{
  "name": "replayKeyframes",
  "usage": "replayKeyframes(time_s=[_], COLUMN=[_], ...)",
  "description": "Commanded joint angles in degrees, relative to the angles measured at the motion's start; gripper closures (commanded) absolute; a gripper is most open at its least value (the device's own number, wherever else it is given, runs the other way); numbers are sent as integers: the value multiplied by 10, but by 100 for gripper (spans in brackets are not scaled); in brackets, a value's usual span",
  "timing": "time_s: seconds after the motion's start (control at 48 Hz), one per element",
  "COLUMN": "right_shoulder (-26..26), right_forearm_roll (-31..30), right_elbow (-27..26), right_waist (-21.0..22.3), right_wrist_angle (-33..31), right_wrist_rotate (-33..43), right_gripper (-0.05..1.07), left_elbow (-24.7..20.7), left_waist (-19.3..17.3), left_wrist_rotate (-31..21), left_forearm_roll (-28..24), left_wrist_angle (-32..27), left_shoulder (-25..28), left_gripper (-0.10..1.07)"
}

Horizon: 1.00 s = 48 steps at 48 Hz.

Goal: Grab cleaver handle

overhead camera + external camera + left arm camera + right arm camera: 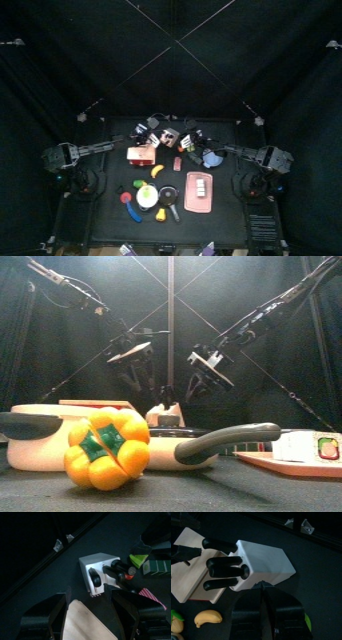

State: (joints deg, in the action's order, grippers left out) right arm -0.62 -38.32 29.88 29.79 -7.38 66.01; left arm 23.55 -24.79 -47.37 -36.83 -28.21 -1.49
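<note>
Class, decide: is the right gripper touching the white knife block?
Maybe. The right wrist view shows the right gripper's tips overlapping the white knife block's lower edge, no table between.

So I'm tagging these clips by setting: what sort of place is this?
Probably a robot test pen staged as a toy kitchen: black curtains enclose a small table crowded with play items, such as a knife block, a yellow pepper and a pan.

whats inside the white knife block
Black handles stick out of the white knife block, three clustered and one apart nearer the far corner. Whatever blades they carry are hidden inside the block, so the cleaver can't be picked out.
</note>
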Motion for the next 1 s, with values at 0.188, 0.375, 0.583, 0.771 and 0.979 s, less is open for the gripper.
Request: replayKeyframes(time_s=[0.188,0.375,0.583,0.771,0.979], right_shoulder=[4,3,3,3,2], right_forearm_roll=[-1,-1,-1,-1,-1], right_elbow=[-13,-12,-11,-8,-6], right_waist=[2,2,2,2,2], right_wrist_angle=[2,2,2,2,2], right_wrist_rotate=[-1,-1,-1,-1,-1], right_gripper=[71,71,71,71,71], left_elbow=[-44,-64,-78,-78,-78], left_waist=[-2,-2,0,0,1], left_wrist_rotate=[-3,-4,-4,-4,-4], left_forearm_roll=[0,0,-4,-5,-5], left_wrist_angle=[7,-11,-25,-24,-23], left_shoulder=[21,44,57,55,56], left_gripper=[8,8,11,21,30])
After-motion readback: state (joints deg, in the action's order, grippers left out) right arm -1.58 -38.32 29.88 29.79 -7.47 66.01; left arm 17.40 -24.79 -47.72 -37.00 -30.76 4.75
